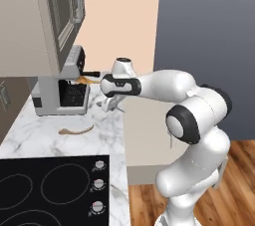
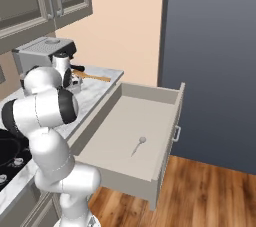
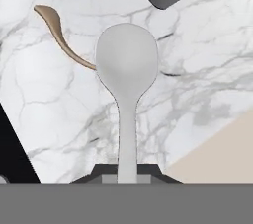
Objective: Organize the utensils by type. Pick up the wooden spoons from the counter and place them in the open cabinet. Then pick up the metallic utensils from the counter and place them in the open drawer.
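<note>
- Gripper: clenched on a metal spoon, smooth pale silver-grey, oval bowl, slim straight neck running down between the dark fingertips. Held above the counter.
- In the left base view the gripper hangs over the counter's right edge, just in front of the coffee machine, with grey metal showing at its tips.
- Counter: white marble with grey veins, glossy and flat. Black glass cooktop set into its near end, three round knobs along the cooktop's right edge.
- Wooden spoon: matte tan-brown, thin and curved in outline, lying flat mid-counter between the coffee machine and the cooktop. Seen from the hand camera as a brown curved strip partly behind the held spoon's bowl.
- Second wooden spoon: orange-brown, long straight handle, at the far end of the counter beside the coffee machine.
- Open drawer: pulled well out from the counter front, shallow taupe box with low walls and a plain pale floor. One small silver spoon lies on that floor, towards its front right corner.
- Wall cabinet: taupe-grey, panelled door with a silver bar handle, directly above the coffee machine.
</note>
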You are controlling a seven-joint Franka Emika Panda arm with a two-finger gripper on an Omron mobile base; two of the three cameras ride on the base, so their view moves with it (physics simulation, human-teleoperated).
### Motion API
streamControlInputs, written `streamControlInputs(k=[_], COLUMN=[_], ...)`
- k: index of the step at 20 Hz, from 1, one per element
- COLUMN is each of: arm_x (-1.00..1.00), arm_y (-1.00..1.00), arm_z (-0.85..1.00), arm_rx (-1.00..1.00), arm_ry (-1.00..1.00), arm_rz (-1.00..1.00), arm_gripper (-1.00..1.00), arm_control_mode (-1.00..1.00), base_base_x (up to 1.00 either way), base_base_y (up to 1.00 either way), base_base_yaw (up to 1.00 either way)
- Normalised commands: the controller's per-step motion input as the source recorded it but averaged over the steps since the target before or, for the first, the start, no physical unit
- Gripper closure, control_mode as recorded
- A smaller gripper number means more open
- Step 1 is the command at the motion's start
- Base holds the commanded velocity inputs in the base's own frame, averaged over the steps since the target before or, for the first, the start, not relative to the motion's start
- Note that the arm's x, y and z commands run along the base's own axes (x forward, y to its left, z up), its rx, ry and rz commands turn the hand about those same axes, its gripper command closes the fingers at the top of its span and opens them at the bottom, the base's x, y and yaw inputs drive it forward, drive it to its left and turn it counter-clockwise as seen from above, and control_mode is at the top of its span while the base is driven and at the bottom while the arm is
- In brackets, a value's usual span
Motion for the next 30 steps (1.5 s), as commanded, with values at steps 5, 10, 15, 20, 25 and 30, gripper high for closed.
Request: streamControlInputs(k=[5, 10, 15, 20, 25, 30], arm_x=[-0.08, 0.0, 0.21, 0.08, 0.11, 0.14], arm_y=[-0.83, -0.85, -0.61, -0.61, -0.6, -0.5], arm_z=[0.12, 0.0, -0.02, -0.22, -0.39, -0.13], arm_rx=[0.0, -0.05, -0.18, -0.18, 0.01, 0.15], arm_ry=[0.15, 0.18, 0.1, 0.01, -0.11, -0.02], arm_rz=[-0.48, -0.56, -0.48, -0.36, -0.09, 0.06], arm_gripper=[1.0, 1.0, 1.0, 1.0, 1.0, 1.0], arm_control_mode=[-1.0, -1.0, -1.0, -1.0, -1.0, -1.0], base_base_x=[0.0, 0.0, 0.0, 0.0, 0.0, 0.0], base_base_y=[0.0, 0.0, 0.0, 0.0, 0.0, 0.0], base_base_yaw=[0.0, 0.0, 0.0, 0.0, 0.0, 0.0])
